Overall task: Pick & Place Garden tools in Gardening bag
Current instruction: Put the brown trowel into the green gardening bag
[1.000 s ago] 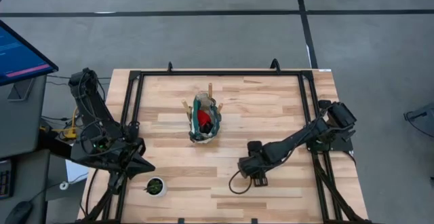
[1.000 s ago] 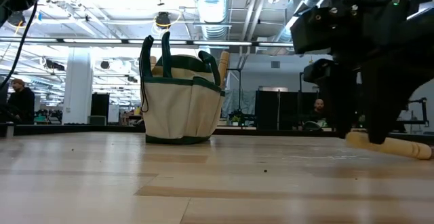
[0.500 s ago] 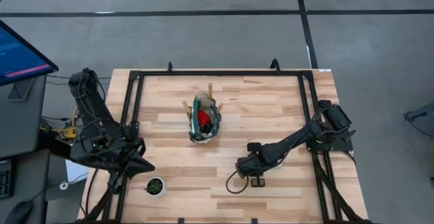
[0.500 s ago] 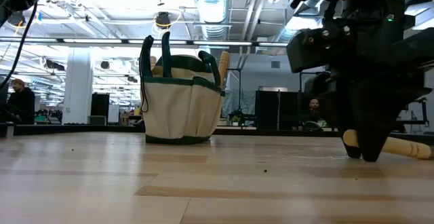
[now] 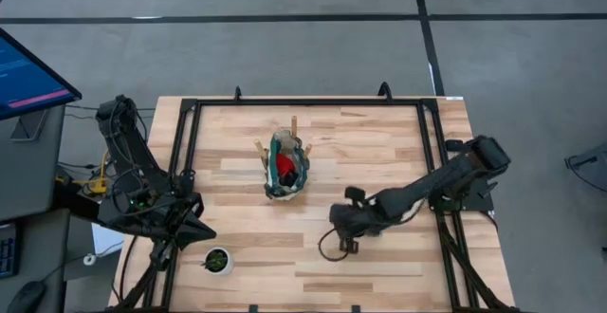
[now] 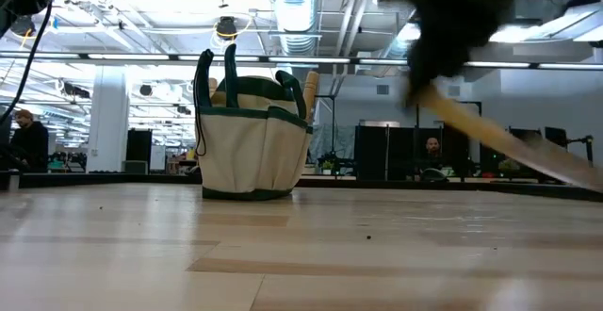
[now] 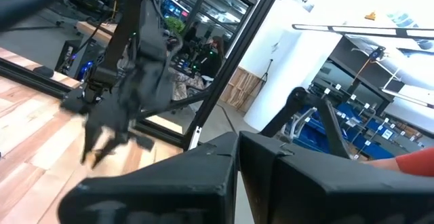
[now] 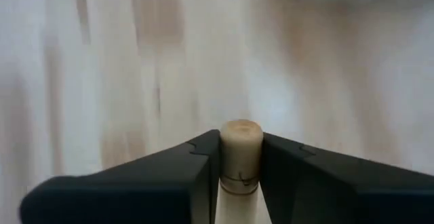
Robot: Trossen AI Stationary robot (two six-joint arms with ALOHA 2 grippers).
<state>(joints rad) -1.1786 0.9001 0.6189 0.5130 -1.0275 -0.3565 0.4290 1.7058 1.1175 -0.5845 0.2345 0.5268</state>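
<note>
We see the right claw (image 8: 241, 157) clamped on a tool's wooden handle (image 8: 240, 149), tool (image 6: 509, 141) off the bench (image 5: 379, 152), tilted. Bag (image 5: 286, 166) sits mid-bench w/ tools inside. Left claw (image 5: 194, 226) shut, by bench edge.

The bench (image 5: 379, 152) is a rectangular top of light wooden planks, bordered by a black metal frame (image 5: 309, 103) along its far edge and both sides. The small oval cream fabric gardening bag with green trim (image 5: 286, 168) stands upright on the bench, left of centre and nearer the far edge. A small round white pot holding green (image 5: 217, 261) stands near the front left corner, well apart from the bag.
</note>
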